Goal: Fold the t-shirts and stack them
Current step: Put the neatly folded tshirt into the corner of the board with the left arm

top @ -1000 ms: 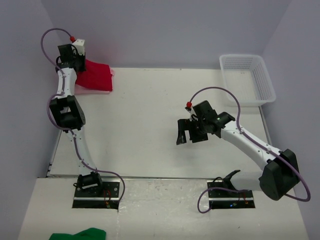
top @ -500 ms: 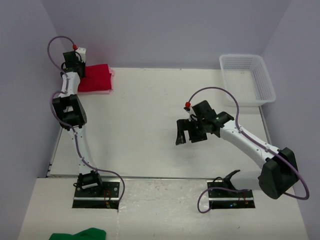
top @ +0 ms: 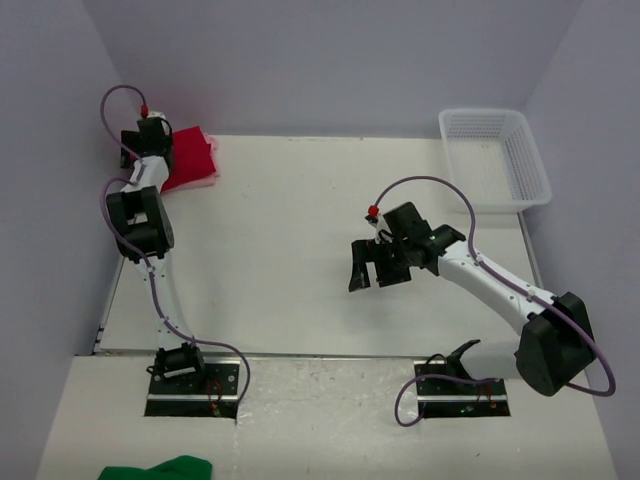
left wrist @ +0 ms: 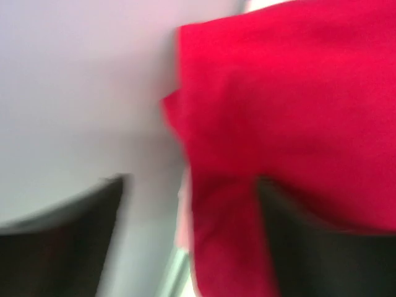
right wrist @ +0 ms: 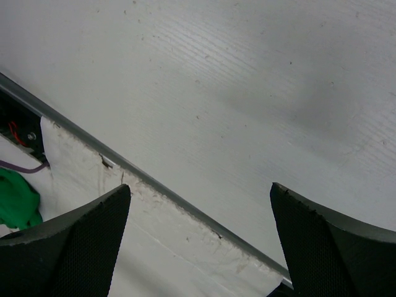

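Note:
The red t-shirt (top: 190,160) lies folded in the table's far left corner, on top of the pink t-shirt (top: 213,162), of which only a thin edge shows. My left gripper (top: 157,150) hovers at the red shirt's left edge. In the left wrist view its fingers (left wrist: 62,238) stand wide apart, and the red t-shirt (left wrist: 284,105) spreads between and beyond them with a pale pink strip (left wrist: 184,230) beside it. My left gripper (left wrist: 192,247) is open. My right gripper (top: 365,272) hangs open over bare table at mid-right and holds nothing (right wrist: 201,247).
A white mesh basket (top: 495,155) stands at the far right corner. A green cloth (top: 160,468) lies on the near shelf in front of the left base and also shows in the right wrist view (right wrist: 15,201). The side wall is close to the left arm.
The left gripper has opened and let go of the red t-shirt, which now lies flatter and more compact in the corner. The right arm has barely moved.

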Controlling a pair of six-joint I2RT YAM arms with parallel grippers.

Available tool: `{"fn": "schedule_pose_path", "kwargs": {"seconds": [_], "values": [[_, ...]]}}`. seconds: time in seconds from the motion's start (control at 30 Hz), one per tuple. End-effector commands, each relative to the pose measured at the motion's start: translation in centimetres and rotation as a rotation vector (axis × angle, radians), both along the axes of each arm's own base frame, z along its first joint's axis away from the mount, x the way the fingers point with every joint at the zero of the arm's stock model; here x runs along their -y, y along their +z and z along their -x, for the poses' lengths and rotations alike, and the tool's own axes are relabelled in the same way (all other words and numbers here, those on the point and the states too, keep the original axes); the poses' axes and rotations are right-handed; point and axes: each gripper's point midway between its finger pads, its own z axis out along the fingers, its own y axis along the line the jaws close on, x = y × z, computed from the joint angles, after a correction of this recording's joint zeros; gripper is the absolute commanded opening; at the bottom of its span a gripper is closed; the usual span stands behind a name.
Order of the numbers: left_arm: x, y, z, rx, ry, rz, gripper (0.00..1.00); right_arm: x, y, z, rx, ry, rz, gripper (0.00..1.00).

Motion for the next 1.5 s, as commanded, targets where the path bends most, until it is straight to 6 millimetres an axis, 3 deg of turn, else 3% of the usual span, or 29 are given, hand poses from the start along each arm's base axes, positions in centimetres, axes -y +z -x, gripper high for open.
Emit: {"fn": "schedule_pose_path", "kwargs": {"seconds": [0.0, 0.13, 0.27, 0.4, 0.43, 0.47, 0.5, 0.53, 0.57, 0.6, 0.63, 0.67, 0.7, 0.73, 0.77, 0.8, 0.87, 1.03, 1.3, 1.47], "values": [[0.7, 13.9, -0.2, 0.31, 0.124, -0.194, 1.0, -0.7, 0.4, -0.1, 0.018, 0.03, -0.044, 0.94], [2.9, 17.2, -0.1, 0.39, 0.142, -0.23, 1.0, -0.8, 0.2, 0.2, 0.014, 0.031, -0.058, 0.94], [5.6, 20.6, 1.6, 0.47, 0.151, -0.302, 1.0, -0.7, 0.1, 0.4, 0.017, 0.028, -0.072, 0.94], [8.7, 20.9, 0.4, 0.478, 0.058, -0.228, 1.0, -0.8, 0.8, 0.5, 0.04, 0.027, -0.093, 0.94], [9.2, 19.4, 0.2, 0.409, 0.033, -0.211, 0.94, -0.8, 1.0, 0.6, 0.045, 0.028, -0.098, 0.94], [9.8, 19.2, -0.9, 0.413, 0.024, -0.173, 0.91, -0.7, 1.4, 0.7, 0.057, 0.028, -0.104, 0.94], [10.3, 18.6, -1.5, 0.398, 0.007, -0.141, 0.84, -0.7, 1.6, 0.8, 0.063, 0.027, -0.109, 0.94], [11.2, 14.0, -1.9, 0.25, -0.046, -0.087, 0.47, -0.5, 1.6, 0.9, 0.065, 0.027, -0.106, 0.94], [11.9, 15.4, -2.9, 0.302, -0.048, -0.023, 0.0, -0.2, 1.7, 1.0, 0.073, 0.021, -0.097, 0.94], [12.2, 14.9, -3.2, 0.298, -0.052, 0.016, 0.0, -0.1, 1.7, 1.0, 0.078, 0.015, -0.092, 0.94], [13.7, 12.7, -3.7, 0.249, -0.125, 0.096, 0.0, 0.1, 1.5, 1.1, 0.074, 0.013, -0.086, 0.94], [15.0, 12.3, -4.4, 0.266, -0.166, 0.194, 0.0, 0.2, 1.6, 1.1, 0.078, 0.008, -0.086, 0.94], [14.7, 11.7, -4.5, 0.275, -0.19, 0.282, 0.0, 0.3, 1.6, 1.1, 0.077, 0.002, -0.078, 0.94], [17.4, 10.9, -5.2, 0.284, -0.319, 0.455, 0.0, 0.4, 1.7, 1.2, 0.077, 0.0, -0.076, 0.94], [18.4, 9.8, -5.1, 0.295, -0.339, 0.601, 0.0, 0.5, 1.8, 1.2, 0.082, -0.002, -0.076, 0.94], [17.9, 9.0, -5.0, 0.3, -0.349, 0.678, 0.0, 0.7, 2.1, 1.2, 0.098, -0.011, -0.069, 0.94], [19.3, 7.3, -5.2, 0.279, -0.386, 0.801, 0.0, 0.8, 2.2, 1.2, 0.106, -0.016, -0.07, 0.94], [19.4, 3.5, -5.3, 0.224, -0.342, 0.86, 0.0, 0.9, 1.9, 1.3, 0.107, -0.02, -0.07, 0.94], [18.9, 0.1, -5.7, 0.185, -0.32, 0.883, 0.0, 0.8, 1.6, 1.2, 0.105, -0.015, -0.075, 0.95], [18.6, -4.5, -4.6, 0.118, -0.266, 0.93, 0.0, 0.7, 1.8, 1.1, 0.109, -0.013, -0.073, 0.95]]}}
